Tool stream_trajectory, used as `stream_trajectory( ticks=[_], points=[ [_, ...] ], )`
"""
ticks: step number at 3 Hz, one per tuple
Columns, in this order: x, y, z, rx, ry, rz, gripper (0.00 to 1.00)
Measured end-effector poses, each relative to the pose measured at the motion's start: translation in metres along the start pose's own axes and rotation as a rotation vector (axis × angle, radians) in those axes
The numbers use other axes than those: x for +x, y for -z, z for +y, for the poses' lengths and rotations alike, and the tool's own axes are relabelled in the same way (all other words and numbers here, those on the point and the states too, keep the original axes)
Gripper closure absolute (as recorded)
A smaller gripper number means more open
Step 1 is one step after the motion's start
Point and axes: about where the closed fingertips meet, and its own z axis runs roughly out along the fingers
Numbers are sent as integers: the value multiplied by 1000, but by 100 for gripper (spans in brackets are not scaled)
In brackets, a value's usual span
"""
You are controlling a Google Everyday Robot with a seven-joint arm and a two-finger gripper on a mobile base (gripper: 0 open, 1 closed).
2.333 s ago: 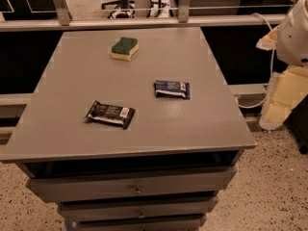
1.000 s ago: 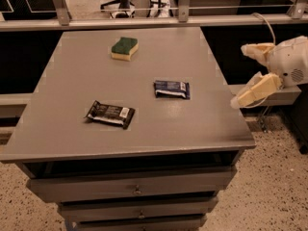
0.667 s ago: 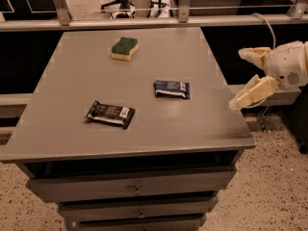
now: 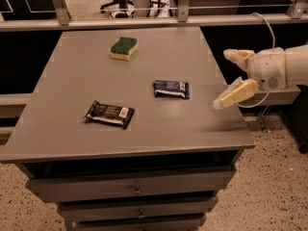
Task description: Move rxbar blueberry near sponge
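The rxbar blueberry (image 4: 171, 88), a flat dark blue bar with a white patch, lies right of the grey table's middle. The sponge (image 4: 124, 48), green top over yellow foam, sits at the back of the table. My gripper (image 4: 231, 78) hangs over the table's right edge, to the right of the blue bar and apart from it. Its two pale fingers are spread wide and hold nothing.
A black-wrapped bar (image 4: 110, 114) lies front left of the blue bar. The grey table (image 4: 67, 129) has drawers below its front edge. A metal rail (image 4: 144, 23) runs behind it. A white cable (image 4: 265, 25) hangs by my arm at the right.
My gripper has swung in from the far right to the table's right edge, towards the blue bar, with its fingers spread. Nothing on the table has moved.
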Motion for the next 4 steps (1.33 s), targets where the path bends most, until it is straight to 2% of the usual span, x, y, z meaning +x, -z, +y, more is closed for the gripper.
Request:
stream_trajectory(
  ticks=[2,4],
  points=[
    [1,-53,-10,-84,-28,-114,0],
    [1,-93,-7,-158,-51,-156,0]
  ],
)
